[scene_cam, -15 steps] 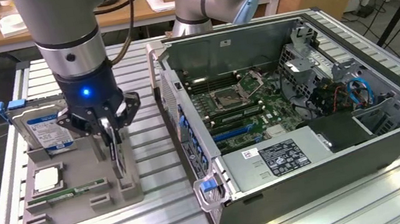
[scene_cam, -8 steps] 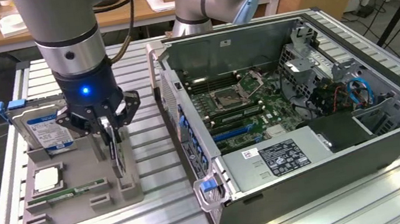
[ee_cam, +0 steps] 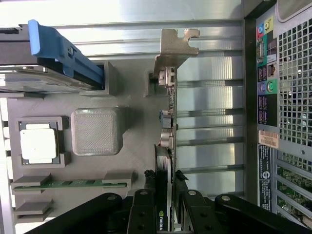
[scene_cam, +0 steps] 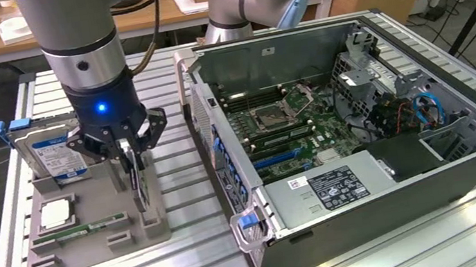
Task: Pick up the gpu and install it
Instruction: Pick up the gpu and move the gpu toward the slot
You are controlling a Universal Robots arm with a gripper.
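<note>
Grey tray (scene_cam: 96, 255) nearest, memory stick (scene_cam: 84, 230) in the tray's near slot, gpu (scene_cam: 138, 182) upright on edge along the tray's case-side, gripper (scene_cam: 126, 151) above the tray, fingers (ee_cam: 181, 181) narrow and clamped on gpu's top edge, hard drive (scene_cam: 47, 155) at the tray's far end, open case (scene_cam: 359, 130) beside the tray.

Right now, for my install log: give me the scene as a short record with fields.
gripper: fingers closed on the gpu's top edge
gpu: on edge in the gray holder, not installed
also in holder: hard drive, CPU, memory stick
computer case: side open, at the exterior view's right
</note>
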